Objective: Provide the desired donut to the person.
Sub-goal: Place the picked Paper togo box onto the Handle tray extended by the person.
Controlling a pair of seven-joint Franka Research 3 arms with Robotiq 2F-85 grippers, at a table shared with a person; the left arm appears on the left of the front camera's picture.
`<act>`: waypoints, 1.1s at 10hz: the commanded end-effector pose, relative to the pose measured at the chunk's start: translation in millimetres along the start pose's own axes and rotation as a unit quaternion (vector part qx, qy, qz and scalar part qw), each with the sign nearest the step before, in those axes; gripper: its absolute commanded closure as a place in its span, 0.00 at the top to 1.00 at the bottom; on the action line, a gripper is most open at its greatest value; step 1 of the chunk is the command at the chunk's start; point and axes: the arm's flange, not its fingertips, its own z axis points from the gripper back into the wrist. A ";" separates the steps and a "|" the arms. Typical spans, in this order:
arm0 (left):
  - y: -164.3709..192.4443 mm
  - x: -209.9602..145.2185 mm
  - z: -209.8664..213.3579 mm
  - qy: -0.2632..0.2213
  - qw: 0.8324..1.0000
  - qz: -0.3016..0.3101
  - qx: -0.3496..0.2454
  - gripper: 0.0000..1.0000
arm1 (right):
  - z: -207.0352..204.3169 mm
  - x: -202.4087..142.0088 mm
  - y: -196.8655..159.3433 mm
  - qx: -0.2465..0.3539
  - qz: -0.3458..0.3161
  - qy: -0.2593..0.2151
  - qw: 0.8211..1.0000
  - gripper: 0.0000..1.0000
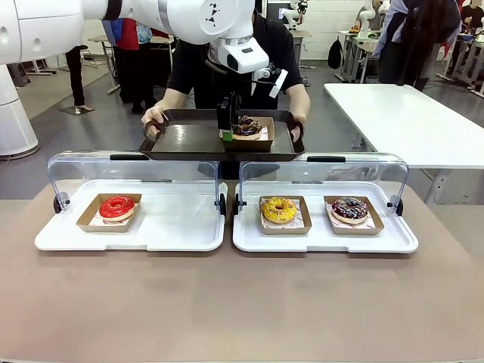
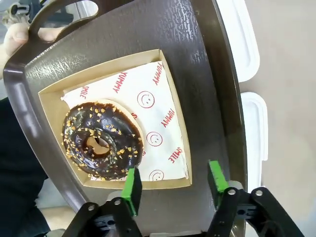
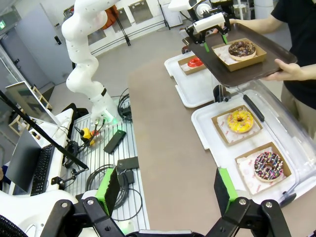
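Green pads point(image 2: 132, 183) of the left gripper point(image 2: 173, 178) are rising from the bottom edge of the left wrist view and are standing wide apart: this claw is released and is grasping nothing. One pad is hanging over the near rim of a cardboard tray point(image 2: 51, 106); the other is hanging beside it, over a dark brown serving tray point(image 2: 197, 59). The right gripper point(image 3: 168, 185) is also standing released at the bottom of its own view, nothing between its pads, high above the brown table point(image 3: 163, 148).

Inside the cardboard tray a chocolate donut point(image 2: 102, 139) with nut crumbs is lying on white paper point(image 2: 158, 98) printed with red smileys, SMILE and YUMMY. It is sitting in the lower left part of the tray, close to one pad; whether they are touching, I cannot tell. The cardboard tray is resting on the serving tray, and a hand point(image 2: 19, 35) of the person point(image 1: 283, 49) is gripping its handle in the upper left of the frame.

In the front view the person, in a black T-shirt, is holding the serving tray with both hands in the upper middle of the frame. Lower in the frame, the left display tray point(image 1: 174, 227) is carrying a red glazed donut point(image 1: 116, 206), and the right display tray point(image 1: 321, 243) is carrying a yellow donut point(image 1: 278, 209) and a dark sprinkled donut point(image 1: 349, 208).
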 end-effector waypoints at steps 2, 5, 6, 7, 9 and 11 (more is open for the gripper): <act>1.0 3.4 9.7 -0.002 1.000 0.003 0.004 1.00 | 0.7 -1.1 -0.2 0.003 0.001 -0.005 1.000 1.00; 0.6 2.7 9.7 -0.001 1.000 0.006 -0.001 1.00 | 0.7 -1.1 -0.2 0.003 0.001 -0.005 1.000 1.00; -0.7 2.6 9.6 0.000 1.000 0.005 -0.002 1.00 | 0.7 -1.1 -0.2 0.003 0.001 -0.005 1.000 1.00; -5.1 0.4 9.9 0.000 1.000 0.002 -0.006 1.00 | 0.7 -1.1 -0.2 0.003 0.001 -0.005 1.000 1.00; -42.9 -33.7 32.6 -0.021 1.000 -0.013 -0.014 1.00 | 0.7 -1.1 -0.2 0.003 0.001 -0.005 1.000 1.00; -118.9 -105.1 61.5 -0.030 0.997 -0.062 0.017 1.00 | 0.7 -1.1 -0.2 0.003 0.001 -0.005 1.000 1.00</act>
